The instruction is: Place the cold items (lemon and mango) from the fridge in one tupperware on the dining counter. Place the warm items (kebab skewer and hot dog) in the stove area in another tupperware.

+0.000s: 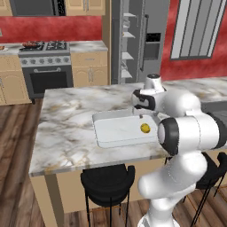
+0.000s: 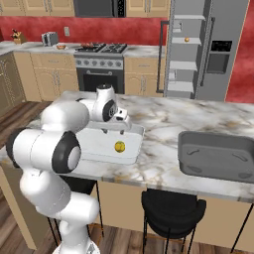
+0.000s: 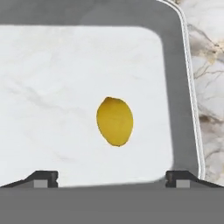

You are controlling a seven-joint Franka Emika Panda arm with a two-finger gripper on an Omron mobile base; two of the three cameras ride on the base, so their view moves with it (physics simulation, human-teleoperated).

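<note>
The claw [image 3: 112, 178] is wide open and holds nothing. The lemon [image 3: 114, 121] lies just under it in the box [image 3: 175, 87].

Dining counter [image 1: 66, 133] of veined marble, seen from behind the arm [image 1: 186, 133], which rises at lower right and bends over the surface. A shallow white tupperware [image 1: 111, 133] lies flat on the counter; the yellow lemon [image 1: 145, 128] rests inside it near its right end, close beside the arm's dark elbow joint. A black stool [image 1: 107, 181] stands under the near edge. Background: stove [image 1: 44, 62] at left, open fridge [image 1: 133, 40] at centre, red walls.
</note>
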